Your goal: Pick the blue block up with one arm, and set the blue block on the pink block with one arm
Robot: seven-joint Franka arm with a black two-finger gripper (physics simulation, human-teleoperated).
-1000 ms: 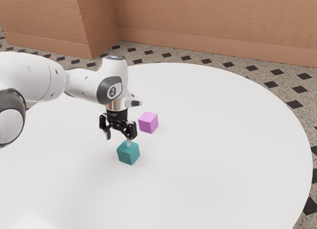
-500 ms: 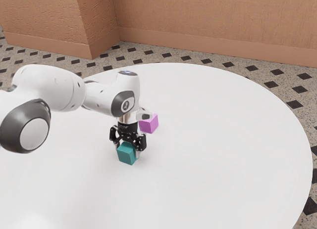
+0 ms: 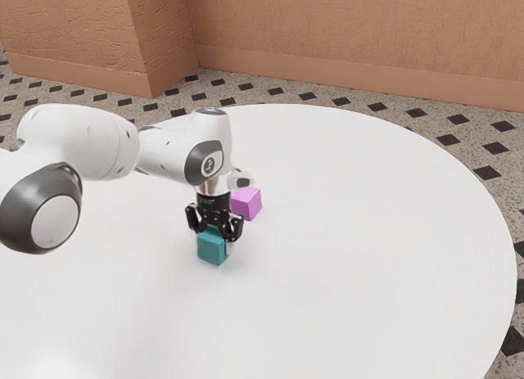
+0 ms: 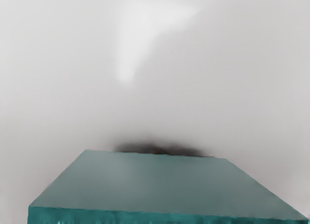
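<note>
1. Progress is at the grasp, by my reading: the pincer [image 3: 213,228] points straight down over the blue block [image 3: 211,250], which renders more teal than blue. Its black fingers are drawn in against two opposite sides of the block's upper part. I take that as a narrow closed grip on the block, with nothing else in it.
2. The blue block sits on the near-left part of the round white desk [image 3: 368,232], directly under my hand. In the wrist view its top face lies close below the camera, with a dark shadow on the desk just beyond its far edge. I cannot tell whether its underside has left the desk yet.
3. The pink block [image 3: 246,202] stands on the desk just beside the pincer, a little farther back and toward the exterior view's right. Its top is bare, and the two blocks are near each other but not touching.
4. Done, as I judge it: approach and grip.
5. Left to do: a clear lift, a short carry back and to the exterior view's right, a square set-down on the pink block, and release.
</note>
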